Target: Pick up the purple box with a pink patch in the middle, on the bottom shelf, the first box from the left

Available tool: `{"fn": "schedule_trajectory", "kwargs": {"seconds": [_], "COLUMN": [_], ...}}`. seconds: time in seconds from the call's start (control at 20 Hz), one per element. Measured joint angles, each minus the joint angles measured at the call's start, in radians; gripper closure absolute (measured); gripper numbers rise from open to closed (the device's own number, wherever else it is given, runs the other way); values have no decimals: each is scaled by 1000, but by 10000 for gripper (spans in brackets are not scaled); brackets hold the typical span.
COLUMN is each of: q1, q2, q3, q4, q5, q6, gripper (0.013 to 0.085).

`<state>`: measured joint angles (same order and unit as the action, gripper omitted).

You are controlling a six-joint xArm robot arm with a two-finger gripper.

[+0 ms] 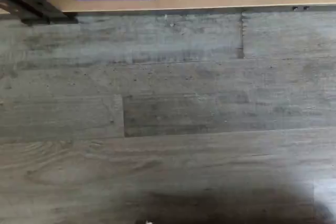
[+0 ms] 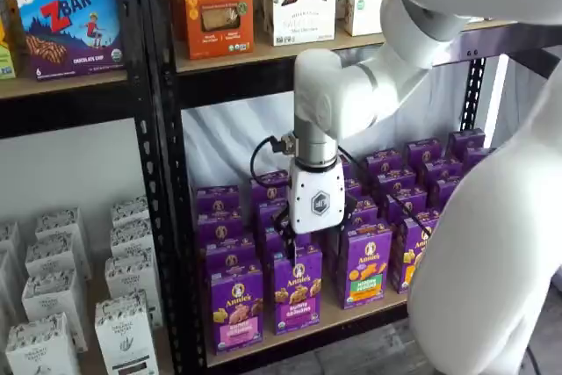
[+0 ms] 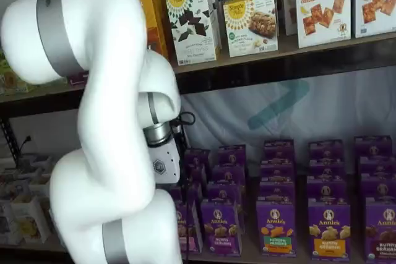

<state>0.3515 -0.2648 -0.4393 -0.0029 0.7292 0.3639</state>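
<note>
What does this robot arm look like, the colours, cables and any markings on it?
The arm is glossy white with rounded, tube-like segments, and grey bands ring its joints. The gripper has a white boxy body bearing a dark hexagon logo. Black cables loop beside the wrist. Its dark jaws are only partly visible against the purple boxes.

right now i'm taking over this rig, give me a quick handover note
Pincer: open and holding nothing; it hangs in front of the purple rows, above the front boxes.
Purple box with the pink patch: upright at the front edge of the bottom shelf, at the left end of the front row, untouched.
Done: no grasp yet; the arm is only near the shelf.
Left: line the pincer up on that box, close on it, and lift it out.
</note>
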Motion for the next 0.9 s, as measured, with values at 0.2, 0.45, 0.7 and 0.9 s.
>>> {"fn": "schedule_trajectory", "kwargs": {"seconds": [0.2,0.45,0.7,0.9], "q1": [11,21,31,38], "q2": [60,171,253,321], "q3": [4,-29,-30,-59], "q4": [-56,-86,-81,-77], "q5": [-107,-186,-309,-355], "q6": [56,94,101,106], "gripper": [130,130,130,130]}}
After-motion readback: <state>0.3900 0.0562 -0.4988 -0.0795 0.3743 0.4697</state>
